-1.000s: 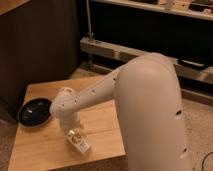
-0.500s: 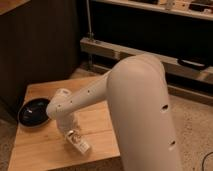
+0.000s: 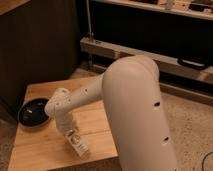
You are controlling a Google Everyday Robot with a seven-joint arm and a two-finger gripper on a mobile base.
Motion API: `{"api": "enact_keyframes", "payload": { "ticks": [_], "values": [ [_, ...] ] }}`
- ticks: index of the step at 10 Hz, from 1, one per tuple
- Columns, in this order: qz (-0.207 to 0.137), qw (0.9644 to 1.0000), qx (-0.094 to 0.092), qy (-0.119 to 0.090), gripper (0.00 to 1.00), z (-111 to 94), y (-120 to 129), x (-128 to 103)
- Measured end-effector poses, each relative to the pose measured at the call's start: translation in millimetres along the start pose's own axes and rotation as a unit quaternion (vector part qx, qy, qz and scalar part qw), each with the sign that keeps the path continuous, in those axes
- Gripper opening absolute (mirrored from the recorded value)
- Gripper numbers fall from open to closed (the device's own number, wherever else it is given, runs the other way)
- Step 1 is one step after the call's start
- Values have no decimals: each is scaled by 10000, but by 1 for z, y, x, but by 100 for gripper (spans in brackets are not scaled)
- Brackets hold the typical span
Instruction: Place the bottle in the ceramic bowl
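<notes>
One gripper (image 3: 71,134), mine, hangs low over the near edge of the wooden table (image 3: 35,150), right against the bottle (image 3: 79,146). I cannot tell whether it grasps it. The bottle's pale label is too small to read. Farther left on the table sits the ceramic bowl (image 3: 31,111), its dark inside open to view, apart from the bottle.
</notes>
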Motion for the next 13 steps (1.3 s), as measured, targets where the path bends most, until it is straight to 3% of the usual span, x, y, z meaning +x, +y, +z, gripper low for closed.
{"api": "enact_keyframes", "payload": {
  "ticks": [2, 3, 5, 8, 10, 12, 13],
  "values": [
    [135, 9997, -204, -37, 9, -7, -5, -1],
    [233, 9987, -447, -126, 2, -13, -10, -2],
    [394, 9969, -637, -250, 0, -26, -23, -3],
    [482, 9969, -501, -355, 0, -37, -29, -6],
    [638, 9964, -387, -397, 0, -62, -37, -10],
    [824, 9939, -494, -541, 0, -95, -52, -17],
    [899, 9916, -676, -643, 0, -110, -62, -22]
  ]
}}
